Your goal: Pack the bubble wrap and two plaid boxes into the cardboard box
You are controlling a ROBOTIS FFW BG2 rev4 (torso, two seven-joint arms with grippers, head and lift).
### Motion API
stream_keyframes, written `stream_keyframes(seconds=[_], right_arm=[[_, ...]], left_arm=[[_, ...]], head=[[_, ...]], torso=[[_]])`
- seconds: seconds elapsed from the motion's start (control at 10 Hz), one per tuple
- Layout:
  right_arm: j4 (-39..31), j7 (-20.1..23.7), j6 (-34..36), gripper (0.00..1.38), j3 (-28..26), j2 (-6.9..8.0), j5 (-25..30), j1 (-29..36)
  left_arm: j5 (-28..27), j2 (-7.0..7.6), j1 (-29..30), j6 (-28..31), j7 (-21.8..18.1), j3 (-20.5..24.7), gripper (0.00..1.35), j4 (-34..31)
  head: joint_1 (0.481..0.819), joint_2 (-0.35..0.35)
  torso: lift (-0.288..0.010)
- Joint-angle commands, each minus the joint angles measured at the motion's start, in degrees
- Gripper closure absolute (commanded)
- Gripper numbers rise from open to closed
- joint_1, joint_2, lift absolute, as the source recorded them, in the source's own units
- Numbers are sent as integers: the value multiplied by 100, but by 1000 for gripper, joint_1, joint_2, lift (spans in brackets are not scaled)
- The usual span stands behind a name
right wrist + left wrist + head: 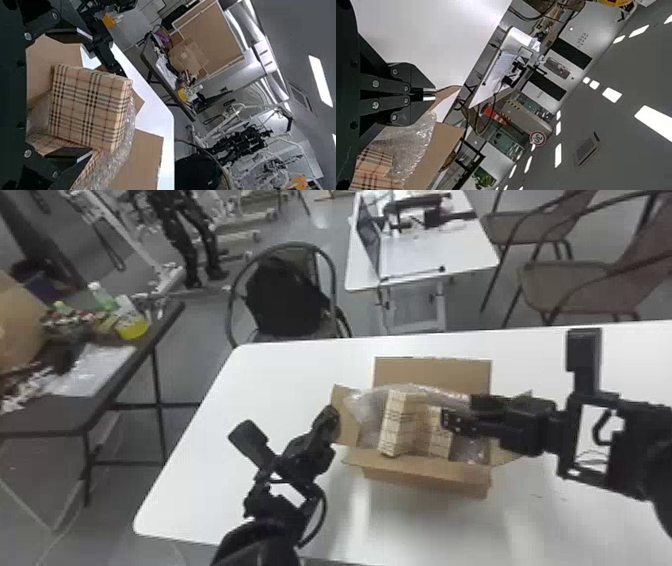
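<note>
Head view looks forward and down — wrist views sit close, right one facing left; all share the box [425, 477].

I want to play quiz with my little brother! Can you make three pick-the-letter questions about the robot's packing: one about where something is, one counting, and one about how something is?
1. Where is the bubble wrap?
A) On the floor
B) On a chair
C) In the cardboard box

2. How many plaid boxes are there?
A) Two
B) Four
C) Five

3. How are the flaps of the cardboard box?
A) Folded shut
B) Spread open
C) Torn off

Right letters:
1. C: the head view shows the clear wrap beside and behind the plaid boxes, within the cardboard.
2. A: two stand side by side in the head view.
3. B: in the head view they spread away from the opening, so you can see inside.
</note>
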Motion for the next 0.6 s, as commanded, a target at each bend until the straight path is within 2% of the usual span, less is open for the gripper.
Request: stream_keyframes(seconds=[0.0,0.2,0.3,0.5], right_arm=[[-459,-163,-375,125,-468,20,447,356],[-1083,-585,-1008,125,-1303,20,1133,1226],[-1179,-602,-1342,125,-1698,12,1221,1648],[-1285,-646,-1438,125,-2120,12,1115,2228]], left_arm=[[-40,-15,1,-42,0,119,1208,-6],[-163,-15,71,-130,18,470,1210,-15],[-251,-15,89,-201,53,717,1210,-15],[-435,-15,89,-429,220,1411,1210,3]], head=[[695,305],[695,262],[695,232],[695,204]], torso=[[-87],[-87],[-87],[-87]])
